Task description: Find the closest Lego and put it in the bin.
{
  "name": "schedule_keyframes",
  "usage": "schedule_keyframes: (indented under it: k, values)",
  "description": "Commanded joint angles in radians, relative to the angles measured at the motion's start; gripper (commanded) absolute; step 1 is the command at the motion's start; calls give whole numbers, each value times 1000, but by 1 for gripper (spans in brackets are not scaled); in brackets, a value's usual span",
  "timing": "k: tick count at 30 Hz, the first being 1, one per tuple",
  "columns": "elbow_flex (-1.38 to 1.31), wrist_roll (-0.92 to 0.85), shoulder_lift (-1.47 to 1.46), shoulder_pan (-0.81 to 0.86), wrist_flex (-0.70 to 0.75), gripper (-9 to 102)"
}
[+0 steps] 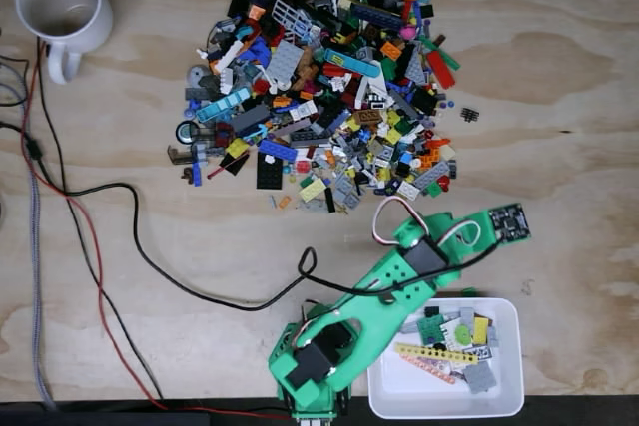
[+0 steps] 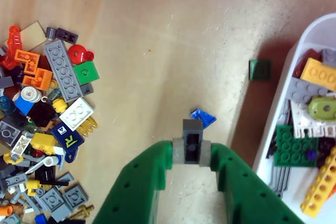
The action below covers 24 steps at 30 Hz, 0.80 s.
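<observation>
Green 3D-printed arm's two-finger gripper [image 2: 191, 153] is pinching a small dark grey Lego brick [image 2: 192, 141] between its fingertips; brick stands upright in the jaws, above bare plywood. Only the wrist view shows the pinch. In the fixed view the arm's body covers the fingers, so grip state can't be read there.

Shallow white rectangular plastic bin [image 1: 499, 401] sits at the bottom edge of the fixed view, just right of the arm base, partly under the arm. It holds a yellow holed beam, a green plate, grey pieces and a lime round piece. In the wrist view the bin's rim [image 2: 294, 72] is at the right, and the held brick is near it but outside it, over the table.

Wrist view also shows a small blue piece [image 2: 202, 117] on the wood just beyond the brick and a small green square piece [image 2: 260, 70] beside the bin wall.

Large mixed-colour Lego pile [image 1: 324, 72] fills the top centre of the fixed view; its near edge is at the wrist view's left [image 2: 50, 124].

Fixed view adds a white ceramic mug [image 1: 62, 9] top left and black and red cables [image 1: 100, 246] across the plywood table [image 1: 559, 97].
</observation>
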Motion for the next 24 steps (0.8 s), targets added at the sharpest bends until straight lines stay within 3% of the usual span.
schedule_keyframes:
  k: [1,8,13,17,20,24]
  values:
    - [109,-190,150,362,-61,0]
    - [258,-316,250,558,-124,0]
    - [259,-311,253,561,-161,18]
    - [262,-334,261,549,-193,21]
    - [249,-354,268,476,-247,19]
    - [272,-373,293,218,-400,1]
